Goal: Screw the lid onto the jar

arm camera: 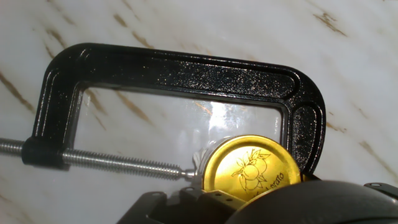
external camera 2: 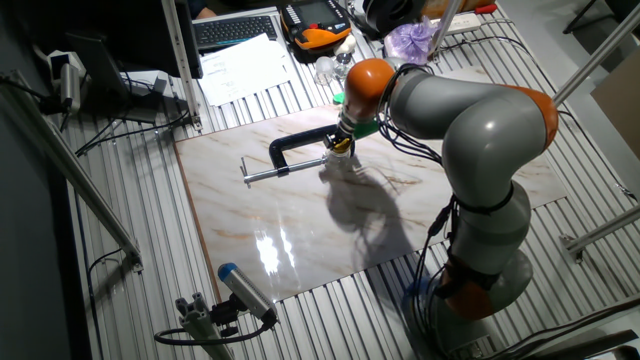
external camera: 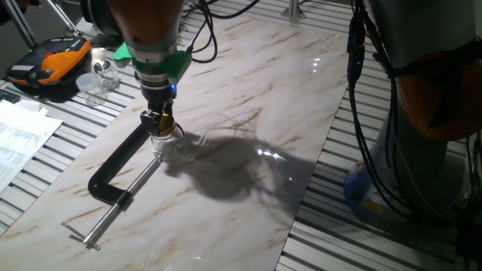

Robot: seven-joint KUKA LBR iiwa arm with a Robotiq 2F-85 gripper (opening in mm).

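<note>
End effector (external camera: pixel 161 120) sits directly over the gold lid (arm camera: pixel 252 169) atop the jar (external camera: pixel 170 144), inside the black C-clamp (arm camera: pixel 180 74) mid-bench (external camera: pixel 248 90); fingers closed on the lid.

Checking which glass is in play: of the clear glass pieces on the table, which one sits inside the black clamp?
The jar under the gripper, capped by the gold lid; the clear cups stand loose near the orange-black case.

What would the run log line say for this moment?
gripper: over jar, closed on lid | lid: on jar | jar: held in black C-clamp | surface: marble board
</note>
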